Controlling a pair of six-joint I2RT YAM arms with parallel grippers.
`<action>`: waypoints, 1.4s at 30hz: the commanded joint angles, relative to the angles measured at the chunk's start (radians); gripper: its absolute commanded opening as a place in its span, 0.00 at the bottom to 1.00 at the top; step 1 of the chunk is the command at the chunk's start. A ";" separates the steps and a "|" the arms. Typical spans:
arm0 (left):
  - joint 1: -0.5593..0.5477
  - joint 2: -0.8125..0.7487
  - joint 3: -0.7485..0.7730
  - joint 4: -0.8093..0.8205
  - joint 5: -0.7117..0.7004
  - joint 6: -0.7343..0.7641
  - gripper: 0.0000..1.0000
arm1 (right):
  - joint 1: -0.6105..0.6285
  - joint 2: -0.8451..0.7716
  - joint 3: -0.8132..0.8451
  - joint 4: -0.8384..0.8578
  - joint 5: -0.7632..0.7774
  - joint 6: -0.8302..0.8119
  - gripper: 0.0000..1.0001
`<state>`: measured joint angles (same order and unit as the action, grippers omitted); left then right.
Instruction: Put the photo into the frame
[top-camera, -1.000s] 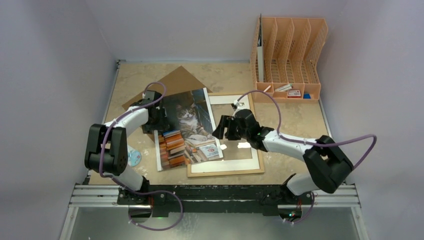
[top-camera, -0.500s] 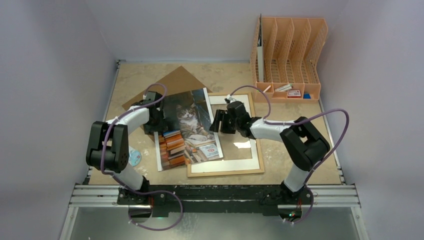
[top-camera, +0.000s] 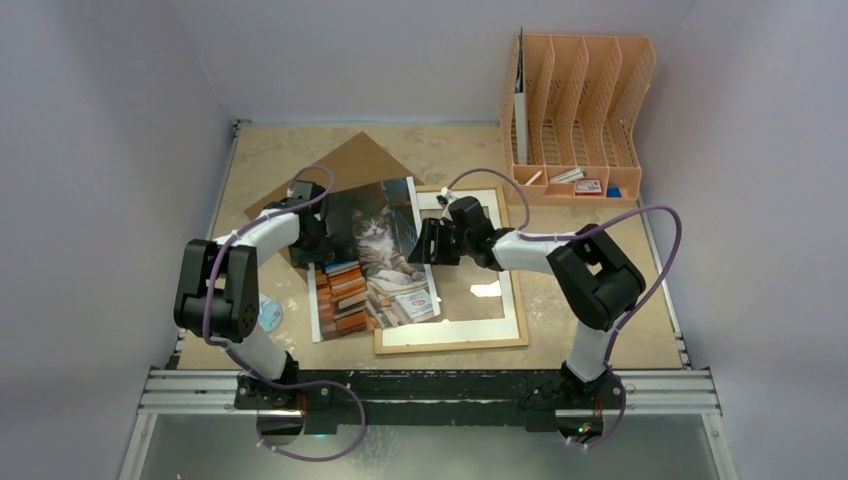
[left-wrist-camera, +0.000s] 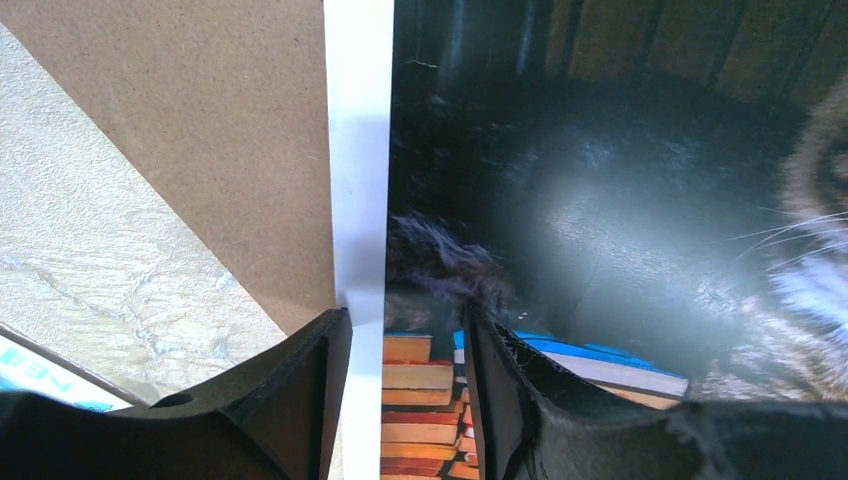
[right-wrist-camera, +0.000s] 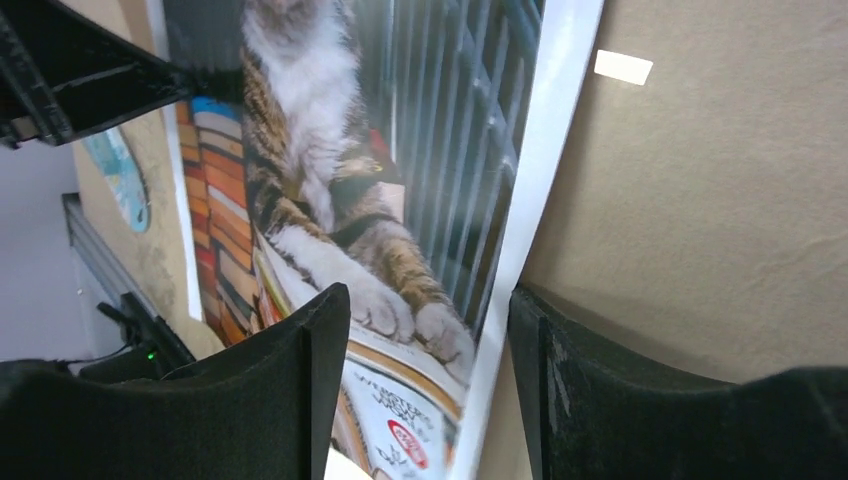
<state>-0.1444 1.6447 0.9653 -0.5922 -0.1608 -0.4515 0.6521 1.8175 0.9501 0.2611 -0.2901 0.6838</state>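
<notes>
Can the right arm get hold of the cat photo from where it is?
Probably yes. The right gripper has its jaws open on either side of the white right edge of the photo. I can't tell whether it touches the paper yet.

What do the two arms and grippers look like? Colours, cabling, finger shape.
Both match. The left arm and right arm have white tubular links between chunky black joint housings. A purple cable loops loosely along each, from base to wrist. The left gripper and right gripper are matte black, each with two broad fingers tapering to blunt tips. No markings visible.
</notes>
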 joint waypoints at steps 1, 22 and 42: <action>0.002 0.010 0.034 -0.009 0.001 0.008 0.47 | -0.002 -0.037 -0.002 0.135 -0.155 0.024 0.60; 0.002 -0.018 -0.003 0.006 0.002 -0.022 0.45 | -0.019 0.036 -0.060 0.386 -0.314 0.184 0.50; 0.001 -0.250 0.167 -0.108 -0.066 -0.025 0.63 | -0.020 -0.170 0.043 -0.002 -0.232 0.044 0.00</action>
<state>-0.1444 1.4780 1.0473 -0.6762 -0.1886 -0.4793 0.6357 1.7748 0.9016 0.4374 -0.5400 0.8032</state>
